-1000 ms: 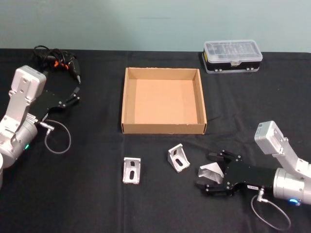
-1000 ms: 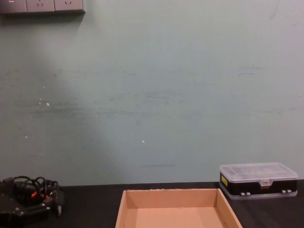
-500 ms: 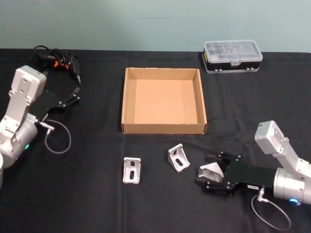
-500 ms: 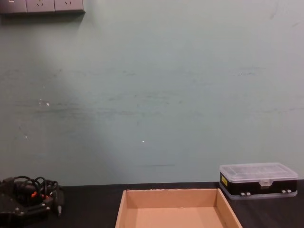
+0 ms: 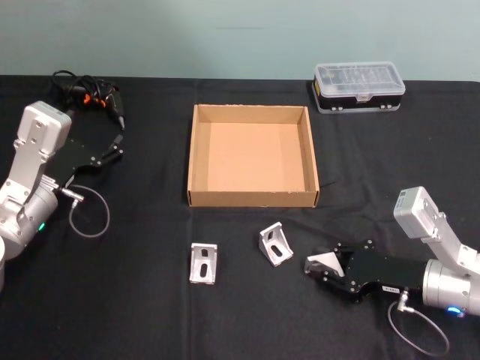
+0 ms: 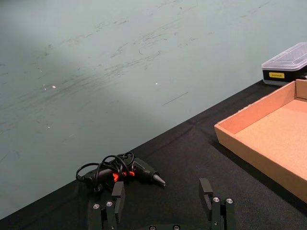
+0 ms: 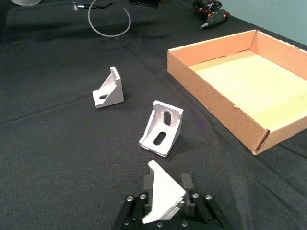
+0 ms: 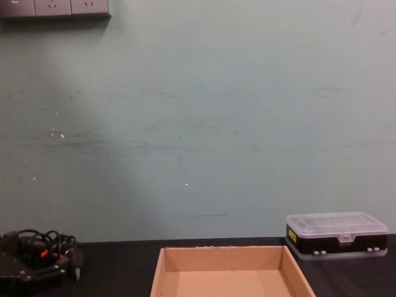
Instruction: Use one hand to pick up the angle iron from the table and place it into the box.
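Three silver angle irons show on the black table [image 5: 150,315]. One [image 5: 203,262] lies front-left of the box, and a second [image 5: 276,244] stands just right of it. My right gripper [image 5: 322,267], low over the table's front right, is shut on the third angle iron [image 5: 324,261]. In the right wrist view that bracket [image 7: 164,191] sits pinched between the fingers [image 7: 186,182], with the other two angle irons [image 7: 162,128] [image 7: 108,89] beyond. The tan cardboard box [image 5: 251,198] lies open at the table's centre. My left gripper [image 5: 112,146] is parked open at the far left.
A clear-lidded black organiser case [image 5: 358,86] stands behind the box to the right. A black tool with tangled cables [image 5: 90,94] lies at the back left, and a cable loop [image 5: 88,214] hangs by the left arm.
The right gripper's fingers have drawn together from wide open onto the angle iron between them. The left arm has not moved.
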